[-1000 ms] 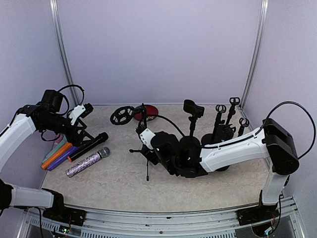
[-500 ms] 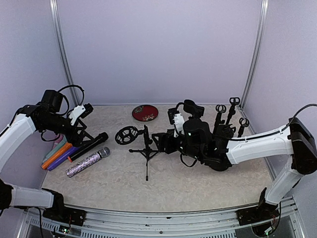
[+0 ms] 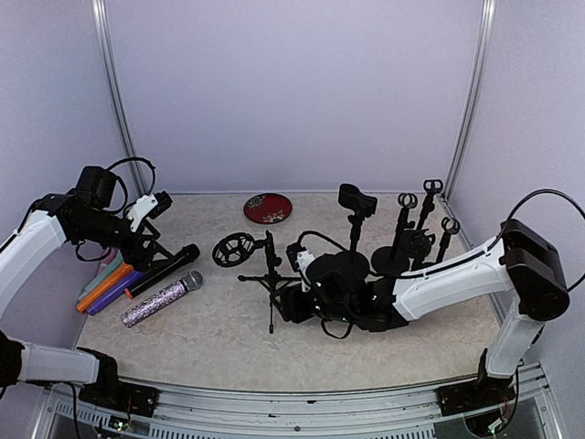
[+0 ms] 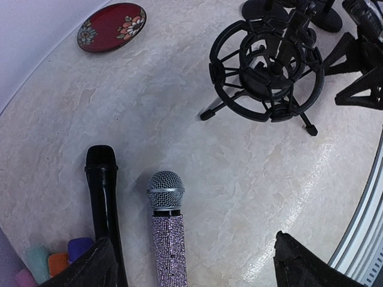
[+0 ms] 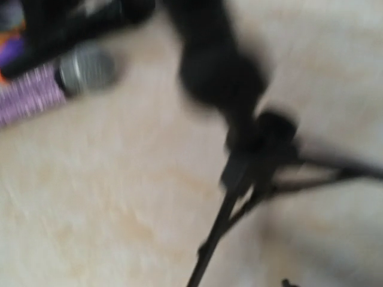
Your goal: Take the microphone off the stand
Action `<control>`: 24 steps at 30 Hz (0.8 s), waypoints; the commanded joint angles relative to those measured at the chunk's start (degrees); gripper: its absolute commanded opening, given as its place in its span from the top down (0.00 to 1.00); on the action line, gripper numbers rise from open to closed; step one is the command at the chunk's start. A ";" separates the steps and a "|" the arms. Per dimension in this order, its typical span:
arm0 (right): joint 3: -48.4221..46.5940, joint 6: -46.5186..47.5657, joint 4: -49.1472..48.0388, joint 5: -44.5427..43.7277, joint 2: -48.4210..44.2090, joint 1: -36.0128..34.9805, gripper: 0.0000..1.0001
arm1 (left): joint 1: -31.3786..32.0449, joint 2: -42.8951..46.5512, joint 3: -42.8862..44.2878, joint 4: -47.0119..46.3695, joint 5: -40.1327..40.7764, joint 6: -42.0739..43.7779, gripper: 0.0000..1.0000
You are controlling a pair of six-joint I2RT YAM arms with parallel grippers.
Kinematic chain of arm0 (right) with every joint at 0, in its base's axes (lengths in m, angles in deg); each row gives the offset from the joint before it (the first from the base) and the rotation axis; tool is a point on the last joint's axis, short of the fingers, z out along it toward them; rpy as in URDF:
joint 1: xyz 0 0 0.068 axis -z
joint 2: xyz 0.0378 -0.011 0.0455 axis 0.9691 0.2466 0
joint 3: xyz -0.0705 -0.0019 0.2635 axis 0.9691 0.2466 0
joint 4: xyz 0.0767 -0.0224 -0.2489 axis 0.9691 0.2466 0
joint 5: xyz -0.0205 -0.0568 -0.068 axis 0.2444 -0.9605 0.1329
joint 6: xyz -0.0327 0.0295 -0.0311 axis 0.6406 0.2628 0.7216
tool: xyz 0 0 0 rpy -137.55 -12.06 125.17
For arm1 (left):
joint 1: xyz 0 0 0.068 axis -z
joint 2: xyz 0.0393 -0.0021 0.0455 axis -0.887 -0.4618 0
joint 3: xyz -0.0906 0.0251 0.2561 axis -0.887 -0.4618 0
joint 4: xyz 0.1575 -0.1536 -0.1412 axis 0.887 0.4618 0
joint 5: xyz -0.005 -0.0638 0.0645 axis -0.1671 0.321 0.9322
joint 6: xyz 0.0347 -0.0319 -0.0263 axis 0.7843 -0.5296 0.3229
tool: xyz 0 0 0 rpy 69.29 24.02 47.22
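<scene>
A glittery purple microphone (image 3: 164, 297) (image 4: 167, 239) lies flat on the table beside a black microphone (image 3: 164, 270) (image 4: 103, 191). A small black tripod stand (image 3: 270, 274) (image 5: 251, 155) with a ring-shaped shock mount (image 3: 234, 249) (image 4: 269, 66) stands mid-table; the ring is empty. My left gripper (image 3: 151, 240) (image 4: 191, 272) hovers open above the two microphones, touching neither. My right gripper (image 3: 291, 305) sits low, just right of the tripod's legs. Its wrist view is blurred and its fingers do not show.
A red flowered plate (image 3: 268, 208) (image 4: 112, 26) lies at the back. Several more black mic stands (image 3: 407, 224) cluster at the back right. Orange, purple and teal sticks (image 3: 108, 285) lie by the left wall.
The right arm rose and pulled back to the right, then dropped low beside the tripod. The shock mount ring moved from near the plate toward the front. The left arm stayed still.
</scene>
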 commanded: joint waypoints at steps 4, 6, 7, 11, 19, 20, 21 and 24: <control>-7.22 -1.07 6.09 1.50 9.66 -1.66 0.45 | 0.28 0.41 -0.47 0.22 -0.64 0.20 0.12; -9.27 -0.84 6.83 1.62 11.98 -1.66 0.48 | 0.32 0.86 -0.62 0.26 -0.43 0.58 0.12; -10.45 -0.68 7.54 1.40 13.14 -1.58 0.49 | 0.31 1.07 -0.69 0.33 -0.26 0.62 0.12; -14.95 -1.26 10.96 -1.21 17.33 -0.58 0.69 | 0.28 1.48 -0.83 0.41 -0.03 0.98 0.12; -23.83 -1.93 16.16 -6.56 23.31 3.53 1.00 | 0.32 1.24 -0.59 0.54 0.34 1.40 0.12; -25.05 -1.41 16.28 -7.02 24.13 4.04 1.00 | 0.32 1.10 -0.46 0.57 0.40 1.44 0.12; -26.14 -1.02 16.51 -7.60 24.87 4.53 1.00 | 0.32 1.06 -0.47 0.50 0.41 1.45 0.12; -30.56 0.43 17.38 -9.11 27.59 6.02 1.00 | 0.30 0.70 -0.27 0.39 0.46 1.41 0.12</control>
